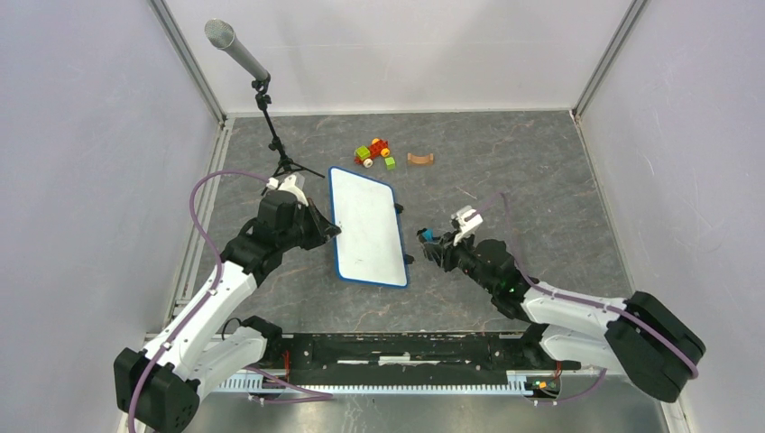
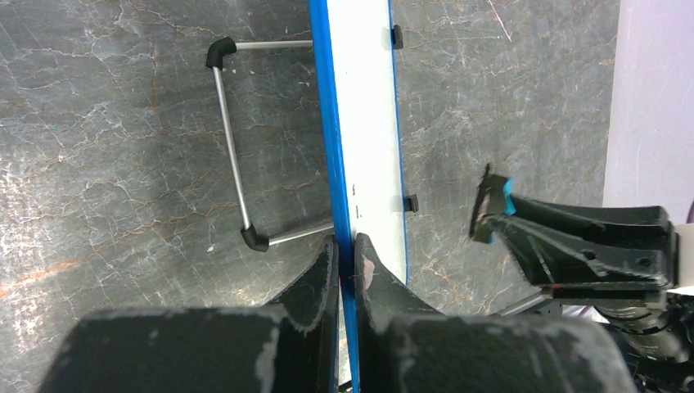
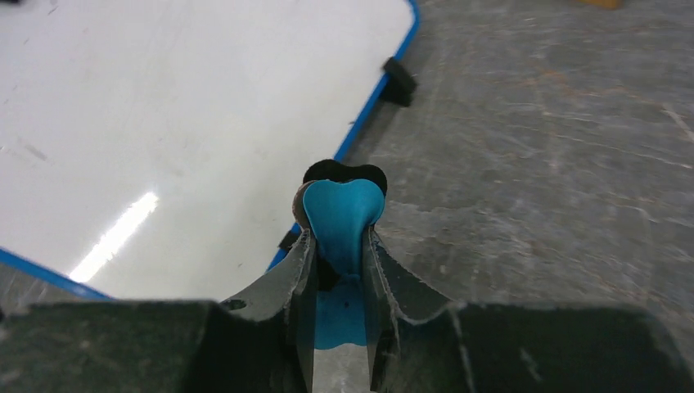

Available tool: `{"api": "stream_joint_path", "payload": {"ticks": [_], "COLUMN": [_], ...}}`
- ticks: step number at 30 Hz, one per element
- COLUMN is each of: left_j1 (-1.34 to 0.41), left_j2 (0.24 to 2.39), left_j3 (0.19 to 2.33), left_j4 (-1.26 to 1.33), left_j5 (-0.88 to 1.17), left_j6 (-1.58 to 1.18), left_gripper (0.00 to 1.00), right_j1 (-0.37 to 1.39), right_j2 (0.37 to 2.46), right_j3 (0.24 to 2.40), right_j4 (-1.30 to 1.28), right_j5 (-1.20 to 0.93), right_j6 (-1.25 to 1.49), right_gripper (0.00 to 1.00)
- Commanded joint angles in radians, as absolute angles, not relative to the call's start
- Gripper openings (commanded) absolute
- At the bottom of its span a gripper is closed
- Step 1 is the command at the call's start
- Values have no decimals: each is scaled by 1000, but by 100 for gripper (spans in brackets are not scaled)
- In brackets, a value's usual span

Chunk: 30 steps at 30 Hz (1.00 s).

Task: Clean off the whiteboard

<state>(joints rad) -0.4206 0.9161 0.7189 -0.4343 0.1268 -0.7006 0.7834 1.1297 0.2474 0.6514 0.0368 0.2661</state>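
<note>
Even bright overhead light, soft shadows, glare streak on the whiteboard (image 3: 180,139), wrist views blurred up close

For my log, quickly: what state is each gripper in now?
Left gripper: shut on the whiteboard rim.
Right gripper: opening around a blue eraser.

blue-rimmed white whiteboard (image 1: 365,225), blue eraser (image 3: 342,213), grey table (image 1: 505,162)

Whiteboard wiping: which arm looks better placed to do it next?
Right. The right hand has the blue eraser by the whiteboard; the left hand is clamped on its far rim, busy steadying it.
</note>
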Motion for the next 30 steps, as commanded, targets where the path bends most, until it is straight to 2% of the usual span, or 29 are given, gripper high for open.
{"api": "stream_joint_path", "payload": {"ticks": [1,7,9,11,15,17,22,24,27,29,30], "left_j1": [-451,-451,-451,-451,-451,-451,-451,-451,-451,-451,-451], "left_j2": [918,921,917,906,870,845,773,743,691,656,635], "left_j3": [723,756,765,781,833,865,943,965,996,1022,1038], "left_j4": [-495,-495,-497,-502,-544,-584,-681,-710,-742,-759,-762], "left_j5": [241,250,252,251,222,199,140,123,108,110,118], "left_j6": [-655,-663,-665,-662,-640,-619,-571,-555,-530,-515,-507], "left_gripper": [6,25,37,43,63,68,73,74,76,80,82], "right_j1": [781,781,781,779,770,755,717,712,711,713,713], "right_j2": [1046,1024,1027,1024,1016,1019,1021,1033,1030,994,960], "right_j3": [206,240,271,294,314,329,349,365,416,458,472], "right_j4": [639,456,349,260,191,162,136,118,55,-35,-77], "right_j5": [304,533,640,733,813,826,776,756,702,682,674], "right_j6": [314,379,428,460,469,464,439,432,410,381,363], "right_gripper": [27,27,27,29,35,38,40,47,67,77,86]}}
